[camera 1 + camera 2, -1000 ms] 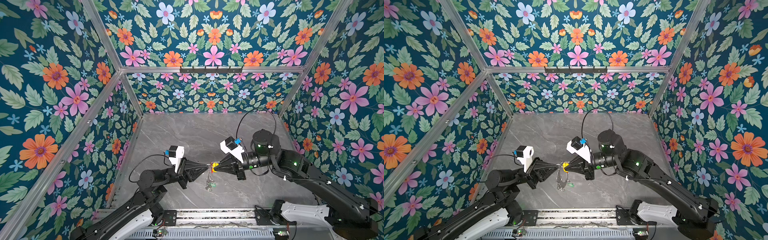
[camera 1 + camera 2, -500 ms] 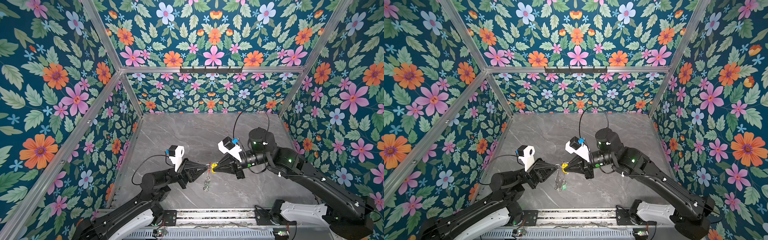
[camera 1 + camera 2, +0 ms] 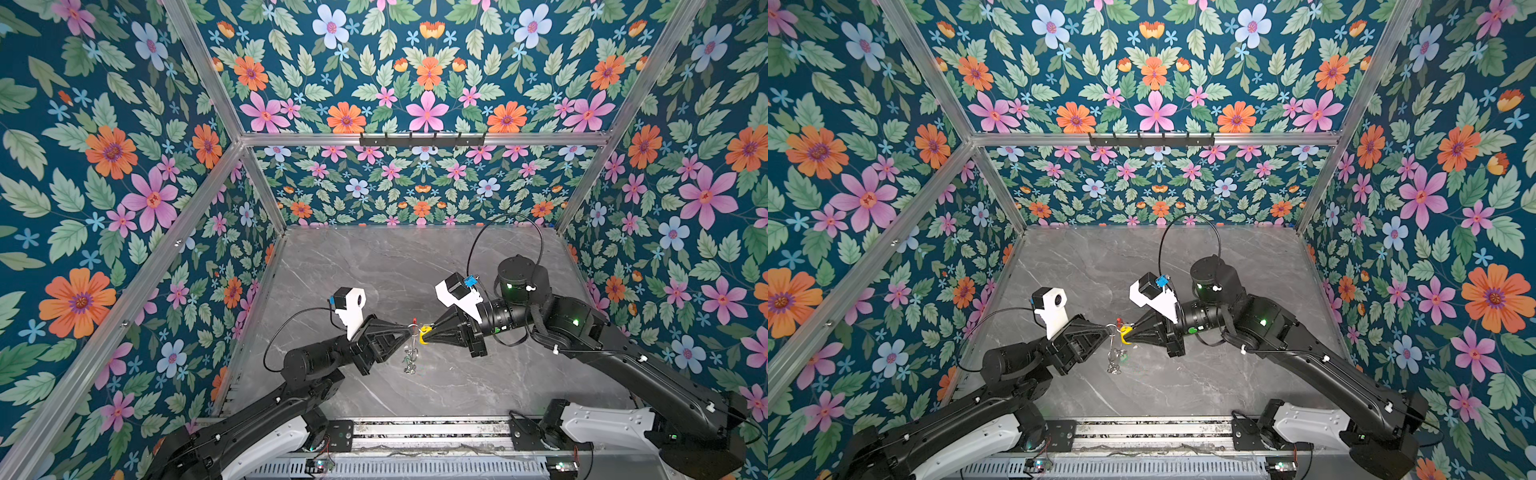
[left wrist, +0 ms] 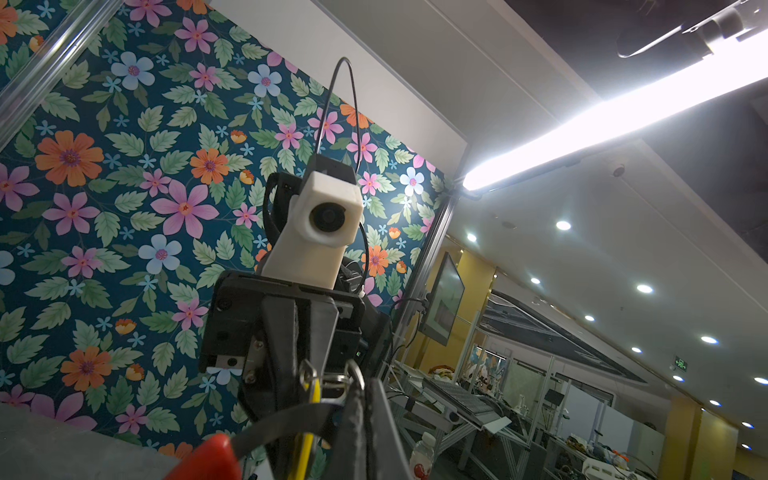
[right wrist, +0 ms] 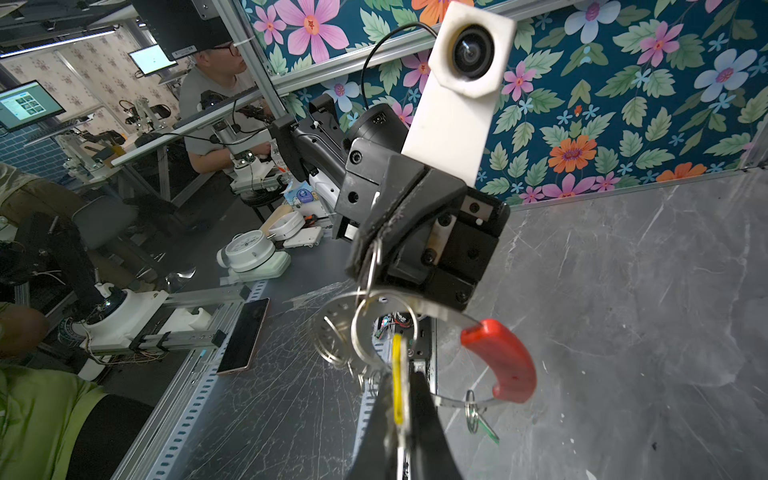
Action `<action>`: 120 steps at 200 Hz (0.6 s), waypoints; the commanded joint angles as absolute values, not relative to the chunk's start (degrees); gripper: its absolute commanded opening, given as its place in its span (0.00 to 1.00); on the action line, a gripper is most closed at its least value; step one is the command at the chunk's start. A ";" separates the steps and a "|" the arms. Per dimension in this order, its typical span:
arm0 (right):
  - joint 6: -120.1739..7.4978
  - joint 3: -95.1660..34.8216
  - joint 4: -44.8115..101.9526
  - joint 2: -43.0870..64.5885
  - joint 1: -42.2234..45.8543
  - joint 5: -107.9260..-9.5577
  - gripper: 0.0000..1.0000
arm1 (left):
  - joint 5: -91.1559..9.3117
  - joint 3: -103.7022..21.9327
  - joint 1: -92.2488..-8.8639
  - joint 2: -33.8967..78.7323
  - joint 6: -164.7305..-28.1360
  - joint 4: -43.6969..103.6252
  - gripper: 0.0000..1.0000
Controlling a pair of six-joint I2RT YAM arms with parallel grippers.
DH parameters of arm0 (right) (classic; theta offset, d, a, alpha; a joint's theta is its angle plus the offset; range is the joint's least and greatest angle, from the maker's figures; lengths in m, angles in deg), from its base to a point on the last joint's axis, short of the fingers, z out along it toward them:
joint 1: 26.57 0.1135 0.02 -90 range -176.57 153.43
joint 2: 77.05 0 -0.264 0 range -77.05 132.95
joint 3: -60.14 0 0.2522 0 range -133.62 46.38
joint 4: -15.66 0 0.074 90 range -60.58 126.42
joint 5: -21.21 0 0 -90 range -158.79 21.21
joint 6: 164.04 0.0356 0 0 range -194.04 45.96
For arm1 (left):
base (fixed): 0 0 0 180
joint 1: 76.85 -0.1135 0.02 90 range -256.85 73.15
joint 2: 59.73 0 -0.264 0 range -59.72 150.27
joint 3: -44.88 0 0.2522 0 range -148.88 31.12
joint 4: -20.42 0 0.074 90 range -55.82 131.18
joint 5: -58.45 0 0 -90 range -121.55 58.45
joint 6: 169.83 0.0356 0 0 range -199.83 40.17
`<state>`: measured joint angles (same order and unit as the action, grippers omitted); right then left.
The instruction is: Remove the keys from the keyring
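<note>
Both grippers meet above the table's front middle. My left gripper [image 3: 407, 331] [image 5: 370, 253] is shut on a small silver split ring [image 5: 372, 266] [image 4: 356, 370]. My right gripper [image 3: 430, 333] [image 5: 401, 378] is shut on the yellow key [image 3: 424, 335] [image 3: 1124, 333] [image 5: 397, 357]. The keyring [image 5: 440, 311], a thin grey hoop with a red sleeve [image 5: 503, 361] [image 3: 414, 320], hangs between them with several silver rings. The green key [image 5: 486, 430] dangles from the hoop's low side by its own small ring.
Grey marble table [image 3: 415, 270] is enclosed by floral walls on three sides. A black hook rack [image 3: 422, 139] is on the back wall. A metal rail [image 3: 415, 432] runs along the front edge between the arm bases.
Both grippers and the hanging bunch have drifted slightly left together. Both grips are unchanged.
</note>
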<state>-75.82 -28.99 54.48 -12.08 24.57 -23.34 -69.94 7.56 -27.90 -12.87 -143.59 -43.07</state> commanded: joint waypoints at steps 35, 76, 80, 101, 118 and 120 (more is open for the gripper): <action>-73.57 -27.08 53.92 -12.62 24.30 -26.12 0.00 | -69.47 6.91 -27.89 -13.30 -143.90 -54.56 0.00; -73.29 -26.28 53.02 -13.01 24.90 -26.34 0.00 | -67.91 6.93 -27.85 -13.09 -143.90 -55.96 0.00; -73.26 -26.30 52.96 -12.98 24.97 -26.35 0.00 | -67.78 6.82 -27.83 -13.06 -143.90 -56.11 0.00; -73.33 -25.89 52.43 -13.06 25.59 -26.68 0.00 | -67.39 6.77 -27.89 -12.89 -143.86 -56.52 0.00; -73.36 -25.61 52.28 -12.98 26.12 -27.04 0.00 | -66.94 6.77 -27.85 -12.88 -143.69 -56.61 0.00; -73.35 -25.52 52.28 -12.98 26.14 -27.04 0.00 | -66.90 6.77 -27.88 -12.88 -143.65 -56.61 0.00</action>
<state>-74.20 -26.09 49.28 -13.04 25.81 -23.63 -68.63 7.56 -27.83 -12.50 -143.90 -45.01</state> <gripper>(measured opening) 0.066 0.050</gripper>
